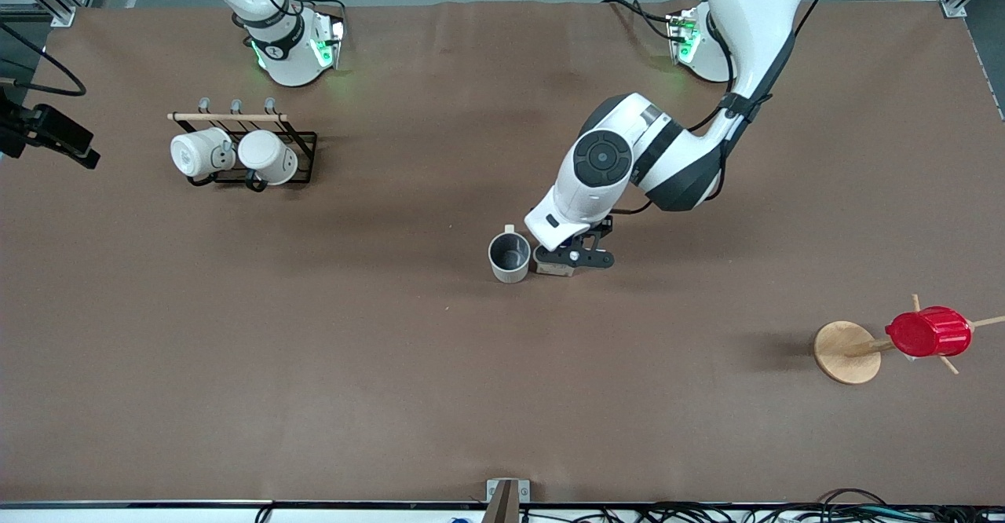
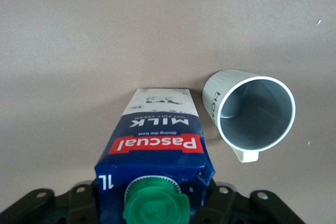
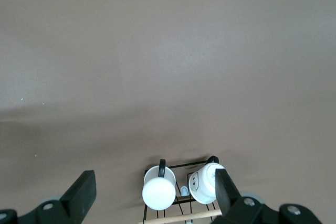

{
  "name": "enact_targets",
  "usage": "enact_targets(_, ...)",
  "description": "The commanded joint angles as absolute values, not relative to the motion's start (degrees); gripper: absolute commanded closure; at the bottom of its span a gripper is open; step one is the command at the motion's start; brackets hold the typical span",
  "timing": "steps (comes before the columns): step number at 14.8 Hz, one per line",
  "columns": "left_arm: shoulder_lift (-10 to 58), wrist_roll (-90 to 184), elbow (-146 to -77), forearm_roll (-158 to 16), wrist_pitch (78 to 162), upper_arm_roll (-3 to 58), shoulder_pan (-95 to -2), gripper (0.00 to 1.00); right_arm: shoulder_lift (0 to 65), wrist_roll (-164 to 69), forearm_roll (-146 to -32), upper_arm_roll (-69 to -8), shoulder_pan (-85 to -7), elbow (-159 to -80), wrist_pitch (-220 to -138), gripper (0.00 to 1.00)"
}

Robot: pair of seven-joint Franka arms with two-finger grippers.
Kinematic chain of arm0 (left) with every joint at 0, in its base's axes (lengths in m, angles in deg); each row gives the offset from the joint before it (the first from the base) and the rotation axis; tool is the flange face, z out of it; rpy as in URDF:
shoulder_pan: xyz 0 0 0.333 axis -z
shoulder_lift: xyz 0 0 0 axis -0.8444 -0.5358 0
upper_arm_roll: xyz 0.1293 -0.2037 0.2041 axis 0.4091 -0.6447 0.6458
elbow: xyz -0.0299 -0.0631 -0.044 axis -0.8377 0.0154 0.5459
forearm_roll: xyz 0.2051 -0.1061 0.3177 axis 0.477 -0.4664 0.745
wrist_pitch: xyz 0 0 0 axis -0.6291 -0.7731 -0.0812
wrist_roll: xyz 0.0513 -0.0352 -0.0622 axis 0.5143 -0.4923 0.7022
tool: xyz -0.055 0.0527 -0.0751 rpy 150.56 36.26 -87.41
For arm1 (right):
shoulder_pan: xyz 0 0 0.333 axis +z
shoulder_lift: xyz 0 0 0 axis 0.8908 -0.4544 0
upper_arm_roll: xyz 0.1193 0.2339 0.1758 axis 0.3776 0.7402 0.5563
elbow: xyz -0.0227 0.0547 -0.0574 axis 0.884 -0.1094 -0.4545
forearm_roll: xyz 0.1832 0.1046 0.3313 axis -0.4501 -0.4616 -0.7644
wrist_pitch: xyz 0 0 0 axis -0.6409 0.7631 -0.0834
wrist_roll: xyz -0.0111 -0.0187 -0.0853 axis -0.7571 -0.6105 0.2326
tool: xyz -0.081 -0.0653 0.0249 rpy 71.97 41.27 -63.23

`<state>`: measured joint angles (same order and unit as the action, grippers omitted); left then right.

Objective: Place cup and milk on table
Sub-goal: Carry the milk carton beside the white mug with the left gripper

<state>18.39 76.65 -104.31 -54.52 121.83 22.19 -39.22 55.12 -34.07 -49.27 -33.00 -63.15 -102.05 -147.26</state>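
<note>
The cup [image 1: 510, 256] stands upright on the brown table [image 1: 314, 366] near the middle, dark grey inside showing; it also shows in the left wrist view [image 2: 254, 116]. The milk [image 2: 157, 145], a blue carton with a green cap, stands upright right beside the cup, toward the left arm's end, its base at the table surface. My left gripper [image 1: 573, 257] is over it, mostly hiding the milk [image 1: 553, 269] in the front view. The left gripper [image 2: 155, 203] is shut on the carton's top. My right gripper [image 3: 155, 195] is open and empty, high over the mug rack, at the left edge of the front view.
A black wire rack [image 1: 302, 146] near the right arm's base holds two white mugs [image 1: 235, 155], also seen in the right wrist view [image 3: 160, 192]. A red ribbed cup [image 1: 928, 332] hangs on a wooden stand [image 1: 846, 352] toward the left arm's end.
</note>
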Motion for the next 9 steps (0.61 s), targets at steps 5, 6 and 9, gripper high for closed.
enact_targets(5,19.18,77.99,-102.87,-53.21,119.6,22.36,-38.97,0.18,56.64,-34.82,-50.59,-33.07,-63.42,-103.7,-147.97,0.0)
enact_targets(6,20.41,78.08,-102.96,-53.21,119.16,22.27,-39.23,0.14,56.64,-34.82,-50.59,-33.07,-63.41,-103.7,-147.97,0.0)
enact_targets(9,24.53,79.57,-102.96,-53.3,118.71,22.0,-39.94,0.0,56.64,-34.82,-50.59,-33.07,-63.41,-103.7,-147.97,0.0)
